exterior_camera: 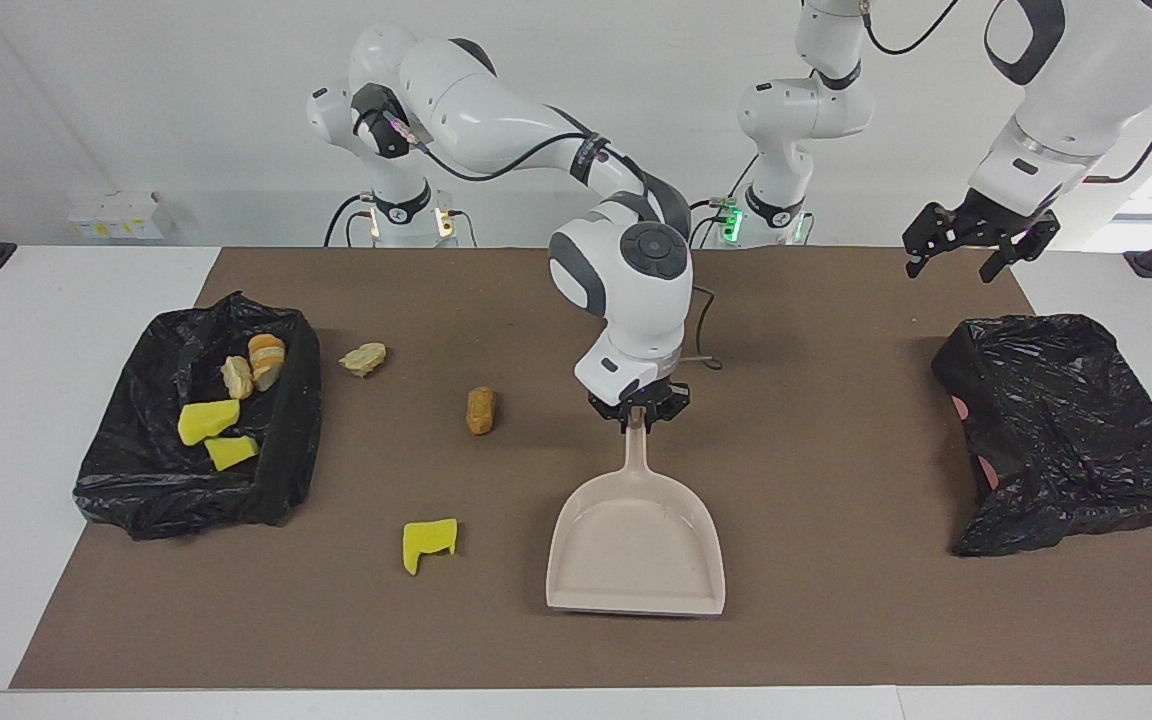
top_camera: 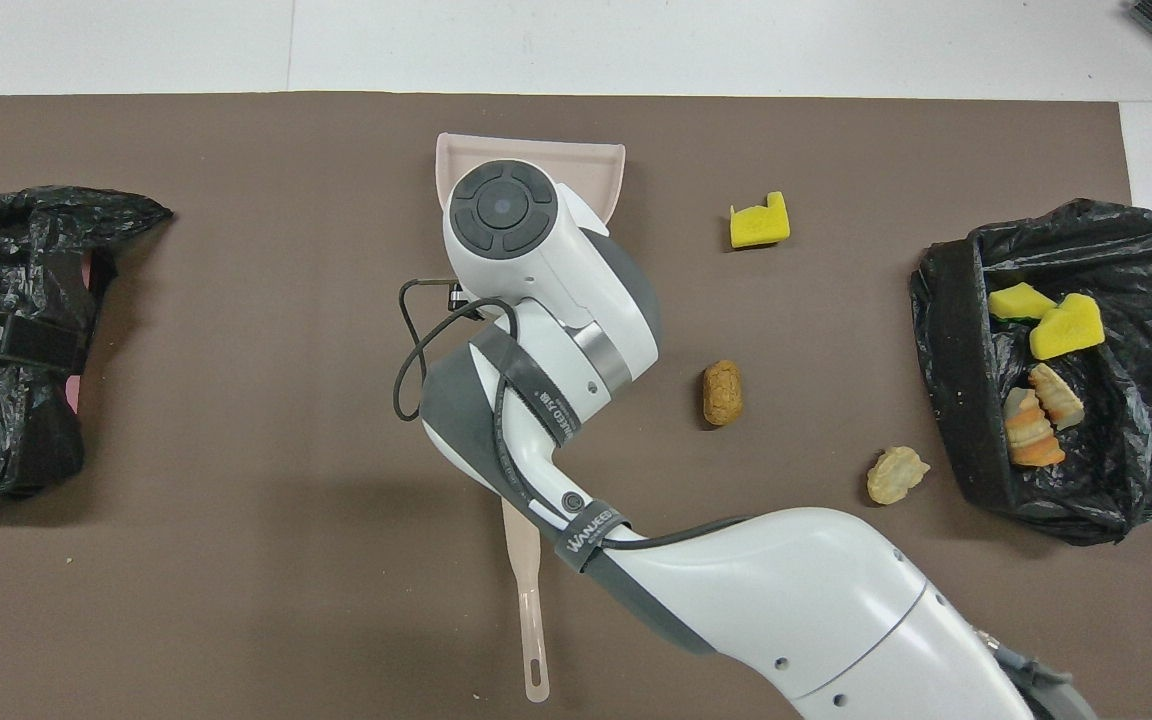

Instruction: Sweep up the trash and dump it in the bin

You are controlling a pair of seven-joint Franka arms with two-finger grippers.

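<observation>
My right gripper (exterior_camera: pixel 639 417) is shut on the handle of the beige dustpan (exterior_camera: pixel 636 550), which it holds over the middle of the mat with the open lip pointing away from the robots. The pan (top_camera: pixel 596 165) looks empty. Three pieces of trash lie on the mat: a yellow sponge chunk (exterior_camera: pixel 429 543), a brown lump (exterior_camera: pixel 480 410) and a tan lump (exterior_camera: pixel 364 357). The black-bagged bin (exterior_camera: pixel 301 420) at the right arm's end holds several more scraps (exterior_camera: pixel 208 420). My left gripper (exterior_camera: pixel 976 255) hangs open and waits above the crumpled black bag at the left arm's end.
The brush lies under the right arm; only its handle (top_camera: pixel 533 620) shows in the overhead view. A second crumpled black bag (exterior_camera: pixel 1066 430) sits at the left arm's end. The brown mat (exterior_camera: pixel 836 620) covers most of the white table.
</observation>
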